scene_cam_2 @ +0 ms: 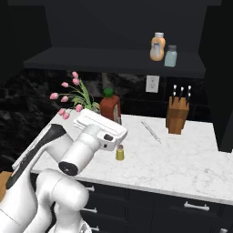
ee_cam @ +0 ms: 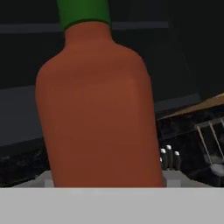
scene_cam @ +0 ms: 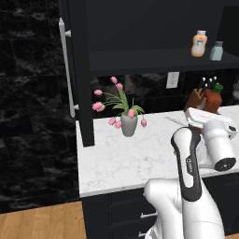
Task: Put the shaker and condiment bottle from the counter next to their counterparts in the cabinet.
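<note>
The condiment bottle (ee_cam: 100,109), red-orange with a green cap, looms close in the hand view. My gripper (ee_cam: 107,180) has a pale fingertip against each of its sides, shut on it. Seen from the base, the bottle (scene_cam_2: 110,105) (scene_cam: 213,99) is held upright above the counter, its base hidden behind my hand (scene_cam_2: 101,126). The tiny yellow-green shaker (scene_cam_2: 119,153) stands on the counter just right of the hand, untouched. On the cabinet shelf (scene_cam_2: 113,61) stand the counterparts: a peach-orange bottle (scene_cam_2: 157,47) (scene_cam: 199,44) and a pale blue-grey shaker (scene_cam_2: 171,56) (scene_cam: 216,51).
A vase of pink tulips (scene_cam: 129,122) stands left of the hand. A wooden knife block (scene_cam_2: 177,116) sits at the back right, with a thin utensil (scene_cam_2: 151,132) lying before it. The cabinet door (scene_cam: 77,70) hangs open at the left. Dark drawers (scene_cam_2: 195,207) lie below the counter.
</note>
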